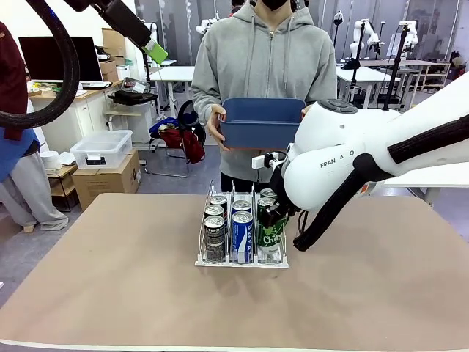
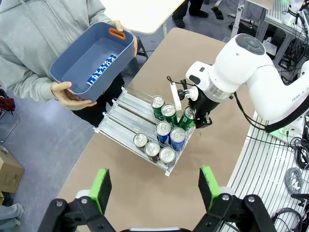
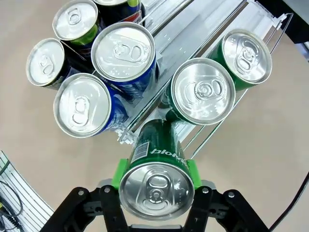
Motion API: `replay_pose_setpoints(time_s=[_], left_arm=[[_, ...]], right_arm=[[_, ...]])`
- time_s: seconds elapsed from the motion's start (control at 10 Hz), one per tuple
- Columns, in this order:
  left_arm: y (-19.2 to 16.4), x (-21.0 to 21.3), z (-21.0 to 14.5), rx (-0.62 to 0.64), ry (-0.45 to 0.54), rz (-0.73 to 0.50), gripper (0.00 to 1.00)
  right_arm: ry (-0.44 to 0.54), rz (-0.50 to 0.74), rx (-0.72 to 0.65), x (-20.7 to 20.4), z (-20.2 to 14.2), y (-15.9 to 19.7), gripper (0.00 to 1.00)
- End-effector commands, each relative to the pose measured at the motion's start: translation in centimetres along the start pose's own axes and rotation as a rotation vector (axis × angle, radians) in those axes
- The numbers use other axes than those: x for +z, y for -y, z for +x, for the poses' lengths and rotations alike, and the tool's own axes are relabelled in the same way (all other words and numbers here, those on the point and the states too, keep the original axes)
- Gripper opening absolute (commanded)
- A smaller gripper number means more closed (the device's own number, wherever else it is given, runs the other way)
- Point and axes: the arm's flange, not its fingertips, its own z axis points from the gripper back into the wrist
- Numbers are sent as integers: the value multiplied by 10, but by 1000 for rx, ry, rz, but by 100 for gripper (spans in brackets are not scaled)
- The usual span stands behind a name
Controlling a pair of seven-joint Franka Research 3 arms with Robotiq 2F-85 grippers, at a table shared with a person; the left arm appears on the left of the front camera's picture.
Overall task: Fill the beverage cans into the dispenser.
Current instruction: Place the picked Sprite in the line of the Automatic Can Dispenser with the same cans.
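Right arm (image 1: 330, 161) blocks the top of the front green can (image 1: 271, 238) from the front; on its wrist view, the topmost can (image 3: 118, 7) runs off the edge.

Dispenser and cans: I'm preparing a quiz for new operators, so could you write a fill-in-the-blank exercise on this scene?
1. The right gripper is shut on a slim can whose colour is ____.
2. The dispenser's middle lane holds ____ blue-and-white cans.
3. The blue bin holds exactly ____ loose can.
4. The left gripper's jaws stand ____.
Missing words: green; two; one; open.
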Motion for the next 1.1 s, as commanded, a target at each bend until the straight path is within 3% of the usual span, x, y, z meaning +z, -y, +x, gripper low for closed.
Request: replay_pose_setpoints(time_s=[0.0,0.2,0.5,0.7,1.0], left_arm=[[-2,0,-2,4,1,-4,96],[-2,0,-2,4,1,-4,96],[-2,0,-2,4,1,-4,96],[-2,0,-2,4,1,-4,96],[-2,0,-2,4,1,-4,96]], right_arm=[[-7,-38,0,-2,17,0,58],[-52,-25,1,-7,19,-2,58],[-75,-5,-4,-7,18,-1,87],[-61,6,-25,8,14,1,100],[-33,43,-54,25,-3,1,100]])
